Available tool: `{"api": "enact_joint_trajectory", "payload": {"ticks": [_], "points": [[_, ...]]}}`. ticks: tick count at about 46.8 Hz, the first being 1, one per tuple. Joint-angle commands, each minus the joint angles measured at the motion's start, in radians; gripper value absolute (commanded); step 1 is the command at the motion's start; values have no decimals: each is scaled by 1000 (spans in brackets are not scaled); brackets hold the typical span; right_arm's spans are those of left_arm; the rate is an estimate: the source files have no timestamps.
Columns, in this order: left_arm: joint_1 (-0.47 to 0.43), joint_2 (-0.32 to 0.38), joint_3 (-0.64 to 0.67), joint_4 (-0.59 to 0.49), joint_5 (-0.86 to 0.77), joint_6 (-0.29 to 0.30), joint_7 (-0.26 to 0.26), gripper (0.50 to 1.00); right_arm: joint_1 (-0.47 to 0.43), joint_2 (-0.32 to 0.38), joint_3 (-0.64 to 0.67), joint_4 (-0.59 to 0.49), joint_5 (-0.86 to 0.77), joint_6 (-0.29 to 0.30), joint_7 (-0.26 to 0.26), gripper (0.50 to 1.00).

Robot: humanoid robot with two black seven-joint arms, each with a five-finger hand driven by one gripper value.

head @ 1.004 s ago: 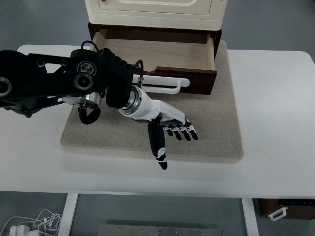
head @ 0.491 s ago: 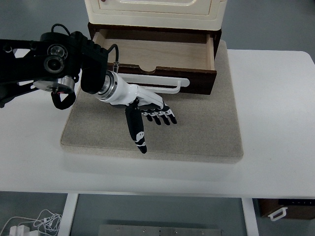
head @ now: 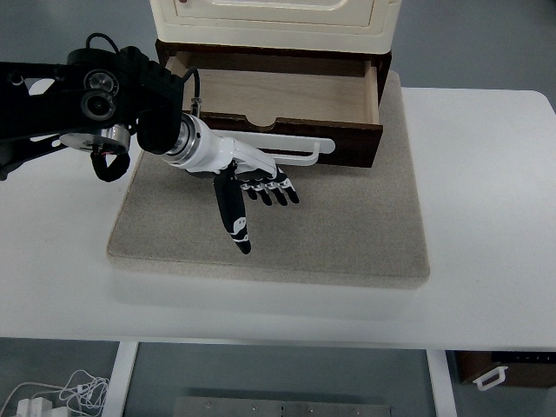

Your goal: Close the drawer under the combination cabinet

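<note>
Left hand (head: 252,182) slid back toward the open drawer (head: 278,104), fingers (head: 274,193) spread and empty just below its white handle (head: 291,149), so pushing it in comes next.

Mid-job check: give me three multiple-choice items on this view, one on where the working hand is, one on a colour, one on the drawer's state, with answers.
1. Where is the left robot hand?
A. Inside the drawer
B. Over the mat, just in front of the drawer's handle
C. At the table's right edge

2. What colour is the drawer handle?
A. White
B. Red
C. Black

3. What state is the drawer in?
A. Fully shut
B. Pulled out, empty inside
C. Removed and lying on the table

Answers:
1. B: the hand hangs over the grey mat, close below the handle, fingers spread and holding nothing.
2. A: the bar across the dark brown front is white.
3. B: the bare wooden floor of the drawer shows under the cream cabinet.
</note>
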Motion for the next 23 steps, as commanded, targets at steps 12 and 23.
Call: {"api": "enact_joint_trajectory", "payload": {"ticks": [12, 23], "points": [[-7, -25, 2, 84, 14, -1, 0, 999, 0, 0, 0, 0, 0, 0, 0, 952], [-13, -26, 0, 108, 40, 0, 0, 999, 0, 0, 0, 0, 0, 0, 0, 952]]}}
